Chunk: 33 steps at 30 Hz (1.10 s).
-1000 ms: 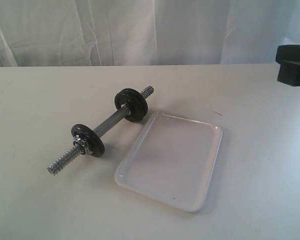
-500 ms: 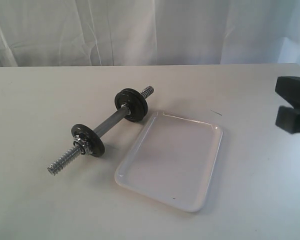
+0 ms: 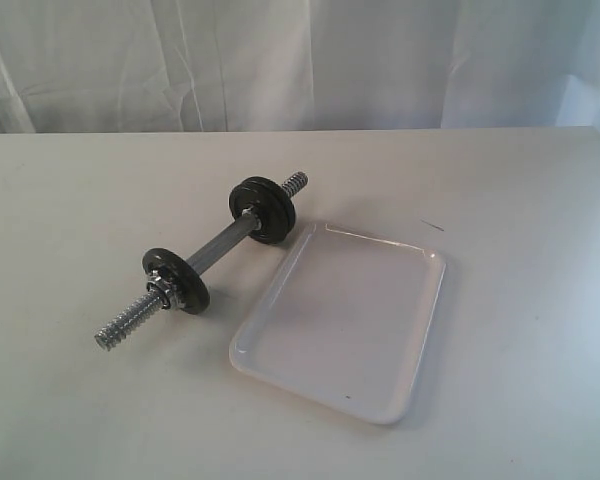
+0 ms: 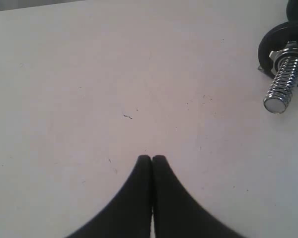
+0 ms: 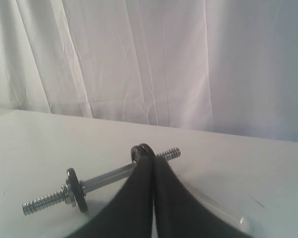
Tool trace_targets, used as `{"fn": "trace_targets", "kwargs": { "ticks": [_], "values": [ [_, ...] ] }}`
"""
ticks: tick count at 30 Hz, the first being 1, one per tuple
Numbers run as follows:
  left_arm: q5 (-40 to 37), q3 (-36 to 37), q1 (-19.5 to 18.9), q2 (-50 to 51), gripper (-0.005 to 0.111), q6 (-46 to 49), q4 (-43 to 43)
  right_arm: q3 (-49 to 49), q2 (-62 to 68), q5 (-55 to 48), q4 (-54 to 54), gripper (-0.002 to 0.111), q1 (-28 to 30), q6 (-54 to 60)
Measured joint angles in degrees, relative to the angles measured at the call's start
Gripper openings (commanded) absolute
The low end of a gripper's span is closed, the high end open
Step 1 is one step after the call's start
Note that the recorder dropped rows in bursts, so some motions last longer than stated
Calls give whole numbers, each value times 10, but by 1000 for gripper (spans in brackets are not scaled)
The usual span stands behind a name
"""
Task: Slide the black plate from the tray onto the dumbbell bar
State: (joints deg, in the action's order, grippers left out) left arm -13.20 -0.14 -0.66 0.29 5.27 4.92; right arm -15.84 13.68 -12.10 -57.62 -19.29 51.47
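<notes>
Now, white tray (image 3: 340,320) beside dumbbell bar (image 3: 220,247)

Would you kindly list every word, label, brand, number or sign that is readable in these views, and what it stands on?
No readable text in any view.
White glossy rectangular tray: no print or label.
Shiny chrome dumbbell bar: bare thread only.
Far black round disc and near black round disc: any raised marking is too small to read.

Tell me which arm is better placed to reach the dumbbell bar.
Probably left: the shut left gripper hovers near the dumbbell bar; the white tray lies between it and the right gripper.
</notes>
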Motion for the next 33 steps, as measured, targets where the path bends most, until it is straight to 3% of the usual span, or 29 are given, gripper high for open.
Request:
{"fn": "trace_targets", "kwargs": {
  "ticks": [22, 30, 33],
  "values": [
    [0, 0, 0, 0, 0, 0, 0, 2, -56, 0, 0, 0, -1, -1],
    [0, 0, 0, 0, 0, 0, 0, 48, -133, 4, 3, 0, -1, -1],
    [0, 0, 0, 0, 0, 0, 0, 65, -134, -1, 49, 0, 10, -5]
  ]
}}
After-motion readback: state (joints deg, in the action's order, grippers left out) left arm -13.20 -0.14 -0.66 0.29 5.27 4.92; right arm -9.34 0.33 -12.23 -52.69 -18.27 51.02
